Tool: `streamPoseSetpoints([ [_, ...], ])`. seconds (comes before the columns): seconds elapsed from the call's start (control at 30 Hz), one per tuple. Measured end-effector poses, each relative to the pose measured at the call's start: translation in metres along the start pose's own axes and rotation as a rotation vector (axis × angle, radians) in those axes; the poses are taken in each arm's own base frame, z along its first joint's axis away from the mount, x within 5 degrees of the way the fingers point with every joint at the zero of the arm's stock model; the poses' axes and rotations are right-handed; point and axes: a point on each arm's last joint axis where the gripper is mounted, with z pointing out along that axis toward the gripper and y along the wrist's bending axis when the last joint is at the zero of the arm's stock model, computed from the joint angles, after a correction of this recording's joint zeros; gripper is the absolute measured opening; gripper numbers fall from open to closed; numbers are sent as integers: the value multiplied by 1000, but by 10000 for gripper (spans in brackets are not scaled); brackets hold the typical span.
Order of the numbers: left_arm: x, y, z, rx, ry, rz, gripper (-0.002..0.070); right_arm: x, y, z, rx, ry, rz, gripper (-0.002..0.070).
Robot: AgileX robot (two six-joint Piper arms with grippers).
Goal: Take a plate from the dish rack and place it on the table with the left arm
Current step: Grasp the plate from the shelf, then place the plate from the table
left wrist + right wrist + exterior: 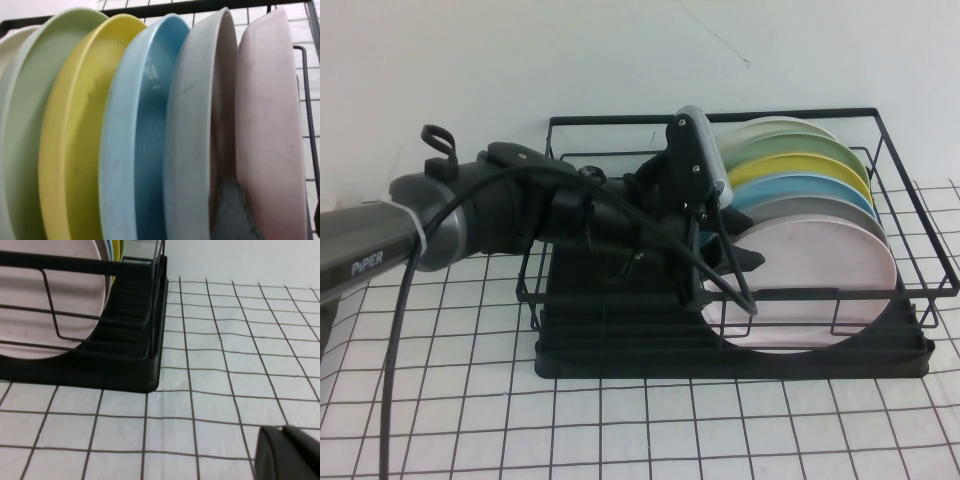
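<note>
The pale pink plate [820, 280] [270, 125] stands upright as the frontmost plate in the black wire dish rack [912, 290], on the gridded white table [620, 430]. My left arm reaches in from the left. Its gripper [740, 275] [276, 215] is open and straddles the pink plate's left rim. One finger [232, 210] sits in the gap between the pink plate and the grey one [195, 125]; the other shows only as a dark sliver on the plate's outer side. My right gripper [283, 429] hovers low over the cloth right of the rack, shut and holding nothing.
Behind the pink plate stand grey, light blue [140, 125], yellow [75, 140], green and white plates. The rack's front wires [75, 315] cross the pink plate's face. The black drip tray [620, 360] [135, 365] edges bare cloth in front and to the right.
</note>
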Motion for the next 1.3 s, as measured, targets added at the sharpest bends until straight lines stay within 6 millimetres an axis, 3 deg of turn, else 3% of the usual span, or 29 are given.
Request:
streamPoseSetpoints([
  [0.23, 7, 4, 7, -34, 1, -11, 292, 0, 0, 0, 0, 0, 0, -1],
  [0.43, 6, 7, 10, -82, -10, -43, 89, 0, 0, 0, 0, 0, 0, -1],
  [0.63, -4, 9, 4, -112, -48, -42, 87, 0, 0, 0, 0, 0, 0, -1],
  [0.87, -66, 14, -37, -226, -189, 35, 67, 0, 0, 0, 0, 0, 0, -1],
  [1.03, -105, 4, -75, -274, -264, 67, 67, 0, 0, 0, 0, 0, 0, -1],
  [1.2, -126, -16, -110, -230, -226, -132, 67, 0, 0, 0, 0, 0, 0, -1],
  [1.3, -127, -35, -123, -130, -126, -306, 67, 0, 0, 0, 0, 0, 0, -1],
])
